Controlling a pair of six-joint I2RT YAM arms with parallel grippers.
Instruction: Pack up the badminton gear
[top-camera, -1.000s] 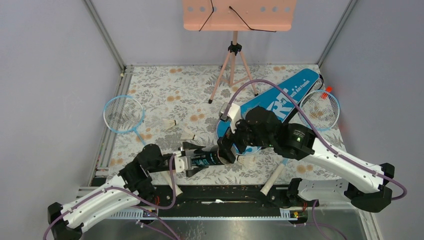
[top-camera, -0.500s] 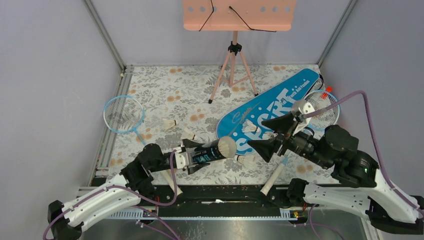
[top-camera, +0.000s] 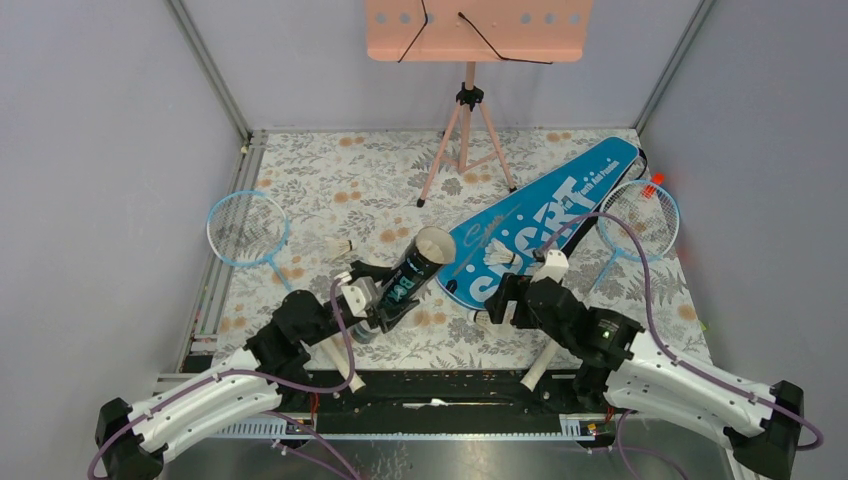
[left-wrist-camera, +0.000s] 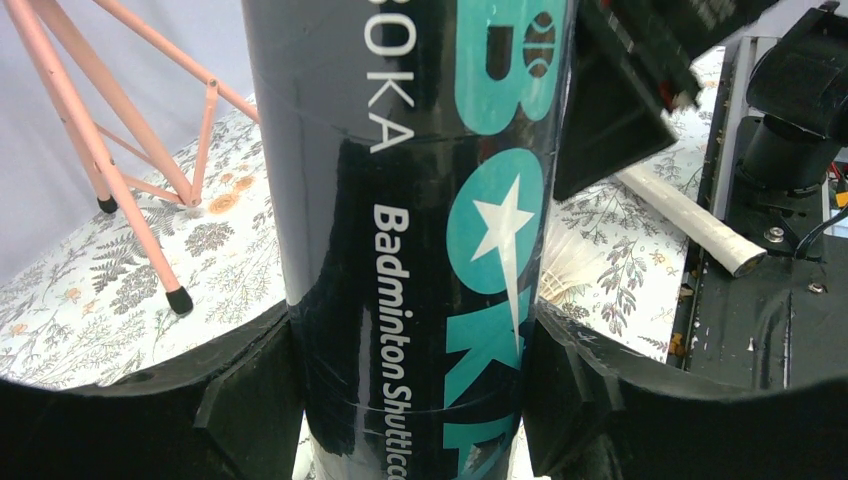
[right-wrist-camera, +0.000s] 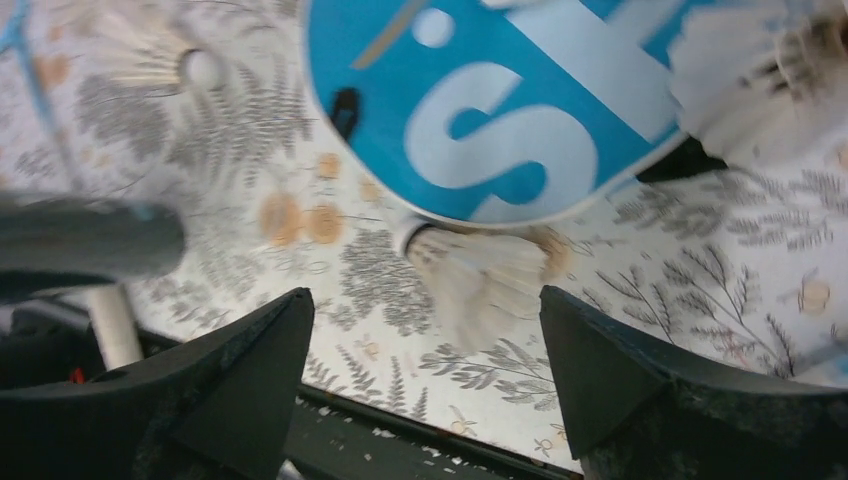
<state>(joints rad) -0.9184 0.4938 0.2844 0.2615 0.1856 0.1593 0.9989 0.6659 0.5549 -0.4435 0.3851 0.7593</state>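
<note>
Grips the black shuttlecock tube (top-camera: 408, 277) around its middle in the left jaws, open mouth tilted up toward the blue SPORT bag (top-camera: 560, 205). Hovers with the right jaws spread wide, low over a white shuttlecock (right-wrist-camera: 480, 275) lying on the floral desk (top-camera: 330, 170) just beside the bag's near end, untouched. Shows one racket (top-camera: 247, 228) far left, another (top-camera: 640, 218) beside the bag's right edge.

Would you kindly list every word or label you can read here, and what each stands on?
"SPORT": on the blue bag.
"Badminton Shuttlec...", cut off by the frame: on the black tube.
"...OKA", top cropped: on the same tube.
Small script on the bag: too blurred to read.
</note>
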